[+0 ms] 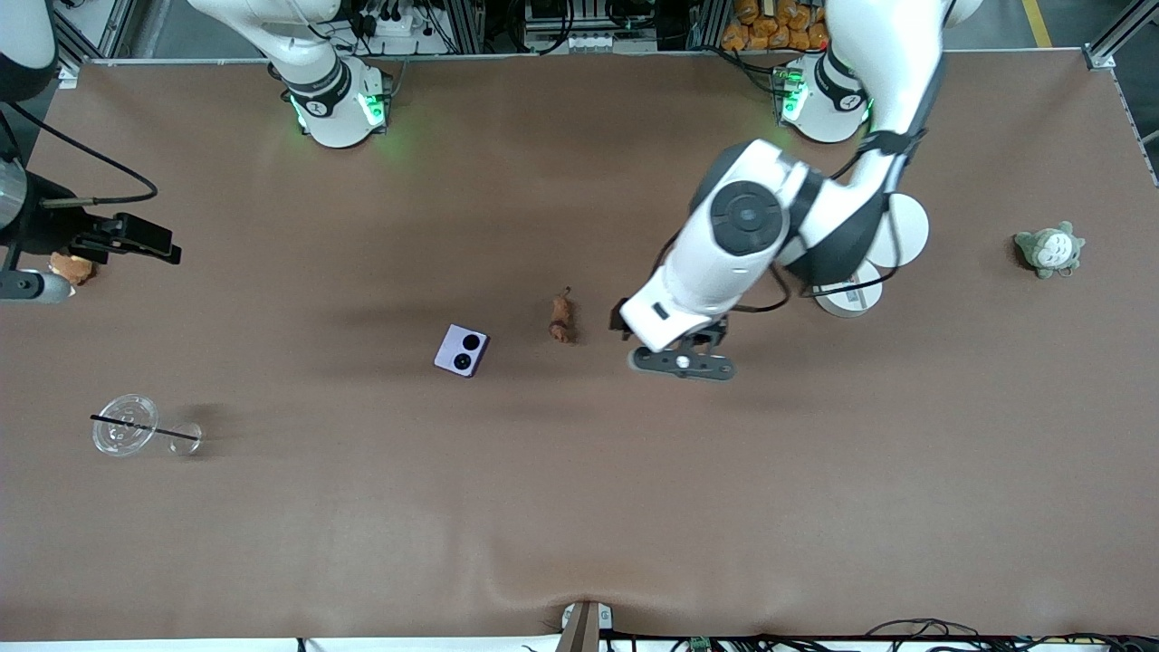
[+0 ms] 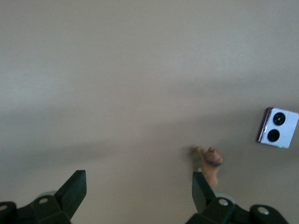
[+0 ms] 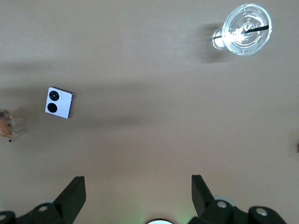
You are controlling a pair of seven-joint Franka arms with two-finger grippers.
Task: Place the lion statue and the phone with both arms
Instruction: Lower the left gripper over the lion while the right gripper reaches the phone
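The lion statue, tiny and reddish-brown, lies on the brown table near the middle. The lavender phone lies folded beside it, toward the right arm's end and a little nearer the front camera. My left gripper is open and empty, well above the table beside the lion, toward the left arm's end. In the left wrist view the lion sits just outside one finger, with the phone farther off. My right gripper is open and empty, high up at the right arm's end; its view shows the phone and lion.
A clear plastic cup with a black straw lies near the right arm's end, also in the right wrist view. A brown plush sits under the right wrist. A grey-white plush and two white round objects are at the left arm's end.
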